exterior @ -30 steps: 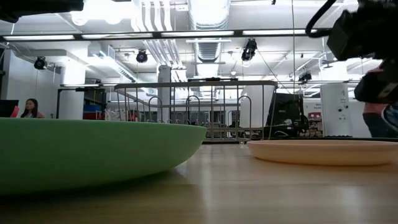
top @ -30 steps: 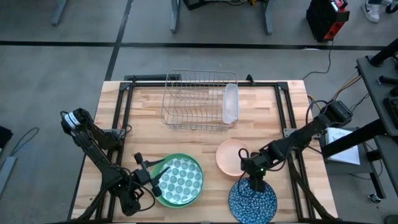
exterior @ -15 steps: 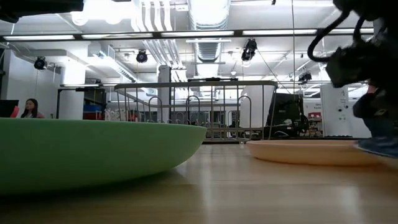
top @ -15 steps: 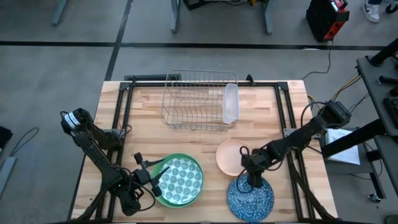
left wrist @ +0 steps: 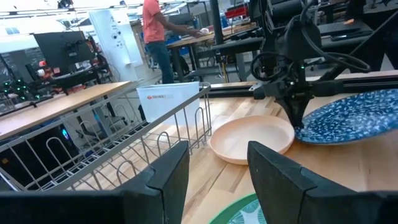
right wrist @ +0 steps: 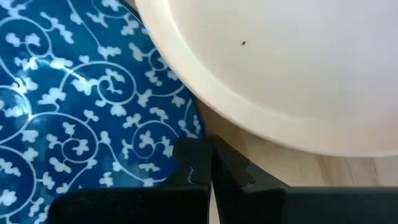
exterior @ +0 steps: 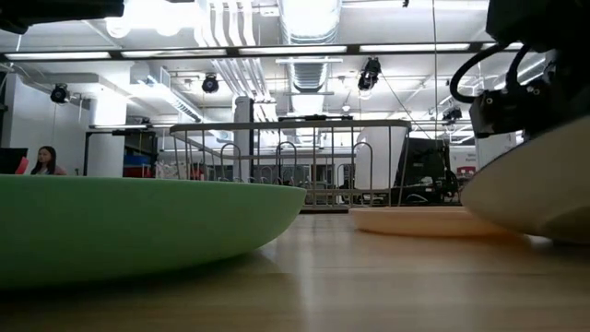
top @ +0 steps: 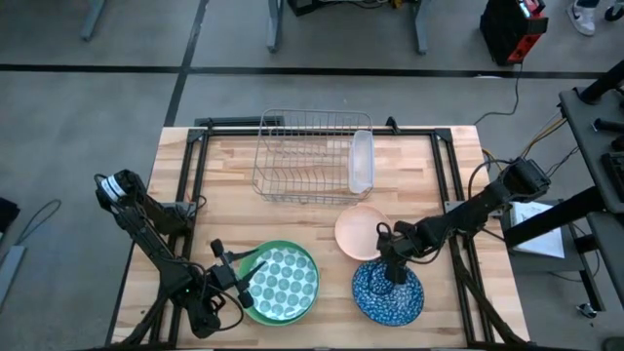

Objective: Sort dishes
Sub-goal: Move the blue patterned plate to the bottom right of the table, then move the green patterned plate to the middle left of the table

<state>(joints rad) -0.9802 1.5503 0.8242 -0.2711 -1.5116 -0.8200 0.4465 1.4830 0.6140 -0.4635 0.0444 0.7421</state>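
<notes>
A white plate with green dots (top: 283, 283) lies on the green plate (top: 255, 314) near the table's front edge. My left gripper (top: 250, 283) hangs open over their left rim, touching nothing; its fingers (left wrist: 211, 177) point toward the right. The blue speckled plate (top: 388, 294) sits front right, with my right gripper (top: 393, 271) shut on its far rim. The peach-pink bowl (top: 361, 232) rests on the table just beyond that plate, its rim right beside the held edge (right wrist: 186, 124). The floral plate is in view. My right gripper pinches the blue plate's far rim (right wrist: 186, 146) between its two fingers, right beside the pink bowl. The fingers come from above, slanting down from the table's right. The plate sits tilted, its pale underside (exterior: 544, 184) showing, with its lower part on the table.
A silver wire rack (top: 307, 156) stands at the table's far middle, with a clear plastic tray (top: 362, 161) upright in its right end. Bare wood lies between the rack and the dishes. People and desks show in the room beyond the table.
My right gripper has moved toward the far edge and slightly left, staying shut and drawing the blue plate along the table with it. The plate's underside has come into the low view. The pink bowl has slid a little toward the far edge.
</notes>
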